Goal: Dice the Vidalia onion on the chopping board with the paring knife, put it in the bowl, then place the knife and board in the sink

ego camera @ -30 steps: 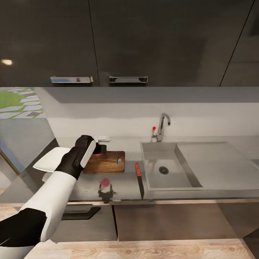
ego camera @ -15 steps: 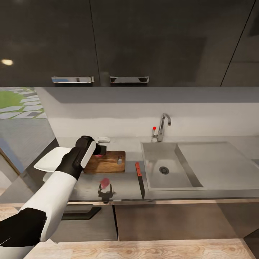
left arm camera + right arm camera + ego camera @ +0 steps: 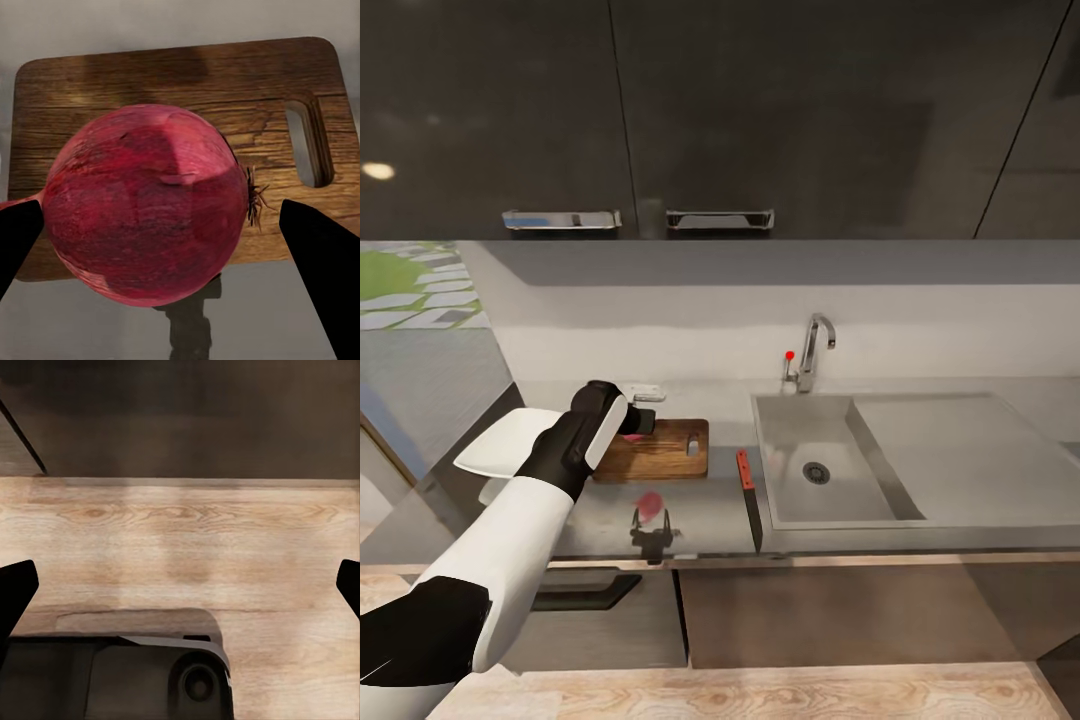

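The left gripper point(image 3: 180, 232) is clamping the Vidalia onion point(image 3: 146, 202) between its two dark fingers point(image 3: 322, 262), one on each side of the red ball, and is carrying it in the air above the chopping board point(image 3: 247, 97). In the head view the left gripper point(image 3: 637, 420) is hovering over the board's left end, and over the last second it has been edging slightly lower and toward the board point(image 3: 657, 450) while the camera itself is shifting a little. The onion's reflection is showing on the countertop point(image 3: 700, 520) in front of the board, which indicates that the onion is not yet resting on wood. The onion is therefore already out of the sink point(image 3: 815, 470), and the step in hand appears to be setting it down on the board. The paring knife point(image 3: 747, 495) is lying on the countertop between board and sink, untouched. The bowl point(image 3: 500, 445) is sitting left of the board, partly behind the arm. The right gripper point(image 3: 180, 585) is standing wide apart and empty, pointing at the wooden floor point(image 3: 180, 532).
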`<state>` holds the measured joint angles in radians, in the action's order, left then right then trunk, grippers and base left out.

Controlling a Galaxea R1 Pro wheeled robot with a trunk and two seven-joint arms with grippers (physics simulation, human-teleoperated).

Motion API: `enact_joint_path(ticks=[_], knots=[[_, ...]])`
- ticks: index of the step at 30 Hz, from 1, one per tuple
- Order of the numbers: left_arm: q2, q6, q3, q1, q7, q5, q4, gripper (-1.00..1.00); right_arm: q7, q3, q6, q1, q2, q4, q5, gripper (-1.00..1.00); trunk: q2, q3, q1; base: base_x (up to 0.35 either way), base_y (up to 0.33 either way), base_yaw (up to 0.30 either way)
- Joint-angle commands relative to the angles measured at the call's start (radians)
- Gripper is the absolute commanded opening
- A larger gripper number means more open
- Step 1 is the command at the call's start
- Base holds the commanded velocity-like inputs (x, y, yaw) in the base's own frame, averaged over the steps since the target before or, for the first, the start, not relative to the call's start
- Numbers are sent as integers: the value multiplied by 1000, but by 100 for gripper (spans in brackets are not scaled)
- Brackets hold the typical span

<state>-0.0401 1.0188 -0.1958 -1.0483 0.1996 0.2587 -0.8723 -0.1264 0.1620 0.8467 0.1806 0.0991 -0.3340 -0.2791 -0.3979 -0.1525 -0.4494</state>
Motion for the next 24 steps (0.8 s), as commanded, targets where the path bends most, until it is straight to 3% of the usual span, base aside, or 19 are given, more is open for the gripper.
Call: enact_joint_path(ticks=[1, 24], knots=[[0, 3, -2, -1, 11, 10, -1, -100, -7, 4, 0, 0, 1, -2, -11, 100, -2, -3, -1, 0, 0, 0], [-1, 1, -2, -1, 11, 9, 2, -100, -6, 4, 0, 0, 2, -2, -11, 100, -2, -13, -1, 20, 0, 0]])
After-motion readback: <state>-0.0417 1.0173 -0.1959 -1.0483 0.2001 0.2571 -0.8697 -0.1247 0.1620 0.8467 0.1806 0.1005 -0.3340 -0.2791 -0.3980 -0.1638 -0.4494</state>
